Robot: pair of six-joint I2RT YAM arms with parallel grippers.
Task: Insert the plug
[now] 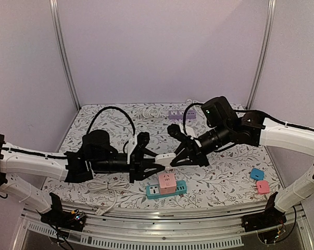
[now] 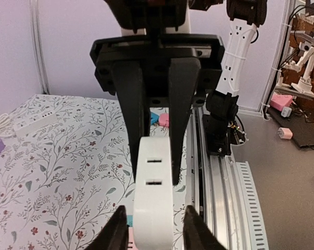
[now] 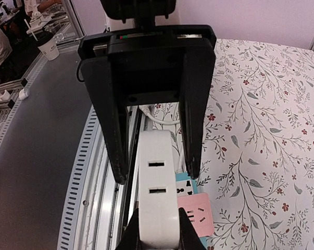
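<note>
Right gripper (image 1: 175,158) was clamped on the white plug (image 1: 165,158), fingers pressed against both its flat sides. Left gripper (image 1: 158,162) stood open, its fingers flanking the plug's other end with a gap on each side. Just below both grippers, a pink adapter (image 1: 167,180) sat on the teal power strip (image 1: 181,187).

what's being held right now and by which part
The white plug. The right claw pinches the sides of one end. The left claw flanks the other end with a gap each side, so it seems open, not gripping.
</note>
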